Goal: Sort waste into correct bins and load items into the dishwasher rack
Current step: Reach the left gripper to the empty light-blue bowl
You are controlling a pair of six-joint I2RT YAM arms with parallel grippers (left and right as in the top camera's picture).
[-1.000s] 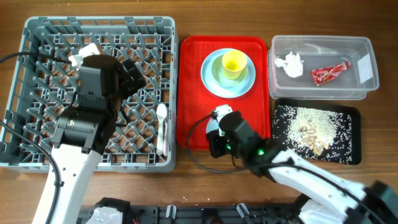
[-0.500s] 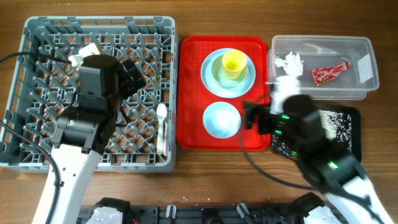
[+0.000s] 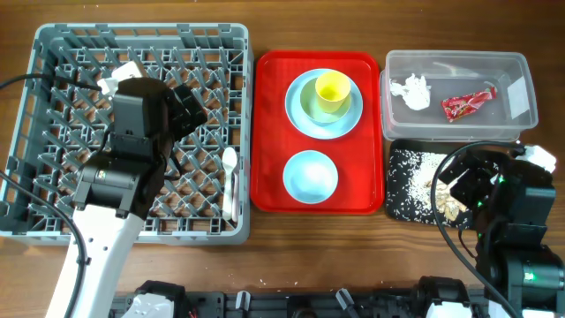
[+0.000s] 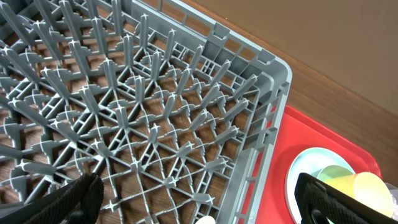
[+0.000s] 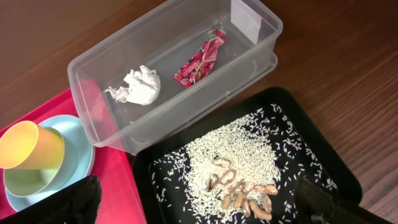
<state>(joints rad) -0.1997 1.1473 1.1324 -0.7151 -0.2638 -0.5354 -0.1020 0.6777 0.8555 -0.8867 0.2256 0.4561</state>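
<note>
A: Starting with the left gripper (image 4: 198,190), where does it sit?
B: It hangs over the dishwasher rack (image 3: 35,132), toward the rack's far right corner. Its fingers stand wide apart with only pegs below them, holding nothing.
A: And the right gripper (image 5: 196,198)?
B: It is over the black tray (image 5: 339,171), fingers likewise spread and empty. The rice scraps (image 5: 230,155) lie heaped in that tray, with some browner bits (image 5: 242,200) at the near edge of the heap.
A: The rest of the waste?
B: The crumpled tissue (image 5: 138,86) and the red wrapper (image 5: 200,57) lie apart from each other inside the clear tub (image 3: 388,97), which sits just beyond the black tray.
A: What is in the rack?
B: The white spoon (image 3: 229,181) lies there by the right wall. The blue plate (image 3: 296,110) is on the red tray (image 3: 265,132), carrying the green dish (image 3: 311,106) with the yellow cup (image 3: 333,91) in it. The blue bowl (image 3: 310,176) sits alone on the tray's near half.
</note>
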